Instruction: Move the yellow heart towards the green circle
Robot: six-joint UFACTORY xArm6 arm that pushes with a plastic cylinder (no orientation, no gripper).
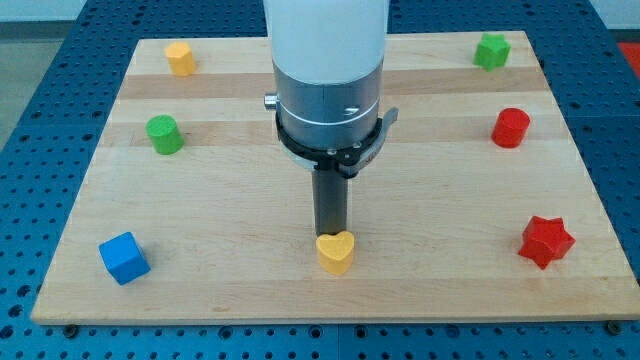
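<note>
The yellow heart (pixel 336 252) lies near the bottom middle of the wooden board (pixel 230 210). The green circle (pixel 164 134) stands at the view's left, well up and left of the heart. My tip (pixel 329 235) is at the heart's top edge, touching or almost touching it from the view's top. The rod hangs from the wide grey and white arm body in the view's upper middle.
A yellow hexagon-like block (pixel 180 58) is at the top left, a blue cube (pixel 124 258) at the bottom left. A green cube (pixel 491 51) is at the top right, a red cylinder (pixel 511 128) at the right, a red star (pixel 546 241) at the bottom right.
</note>
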